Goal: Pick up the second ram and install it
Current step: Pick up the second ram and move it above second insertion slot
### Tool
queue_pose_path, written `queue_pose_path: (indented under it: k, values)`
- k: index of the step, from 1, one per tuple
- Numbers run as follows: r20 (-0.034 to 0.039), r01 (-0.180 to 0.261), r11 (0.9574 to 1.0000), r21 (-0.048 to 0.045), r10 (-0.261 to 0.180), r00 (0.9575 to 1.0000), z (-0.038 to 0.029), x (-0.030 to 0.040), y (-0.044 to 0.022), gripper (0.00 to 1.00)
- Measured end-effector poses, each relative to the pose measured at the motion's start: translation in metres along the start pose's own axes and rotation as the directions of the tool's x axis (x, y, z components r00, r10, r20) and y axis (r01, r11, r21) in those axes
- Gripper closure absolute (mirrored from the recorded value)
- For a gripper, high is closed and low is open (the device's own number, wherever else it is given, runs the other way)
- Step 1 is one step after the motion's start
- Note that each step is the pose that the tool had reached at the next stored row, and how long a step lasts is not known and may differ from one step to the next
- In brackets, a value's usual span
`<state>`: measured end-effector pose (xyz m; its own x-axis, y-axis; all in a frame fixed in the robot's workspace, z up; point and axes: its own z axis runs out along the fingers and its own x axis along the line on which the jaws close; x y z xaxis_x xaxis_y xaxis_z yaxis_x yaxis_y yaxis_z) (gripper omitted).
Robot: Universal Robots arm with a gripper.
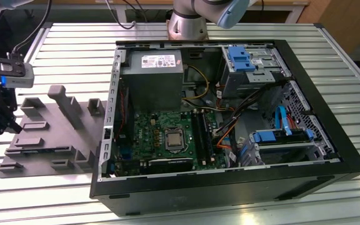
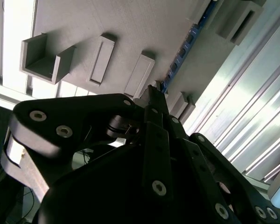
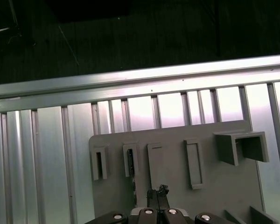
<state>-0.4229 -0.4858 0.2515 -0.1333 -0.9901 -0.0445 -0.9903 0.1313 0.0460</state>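
The gripper, in both wrist views: fingers closed together, nothing between them; memory stick, in the second wrist view, set on edge among the blocks of the grey holder tray, just beside the fingertips, not gripped. In the exterior view the gripper hangs over the tray's nine o'clock end; slatted metal table beneath; open computer case at the tray's three o'clock, green motherboard inside.
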Motion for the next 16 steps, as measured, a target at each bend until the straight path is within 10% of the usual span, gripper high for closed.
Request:
queue_pose_path:
  k: [16]
  values:
    - [-0.0001,0.000,1.0000,0.0000,0.000,1.0000,0.0060,0.0002,-0.0007,0.89]
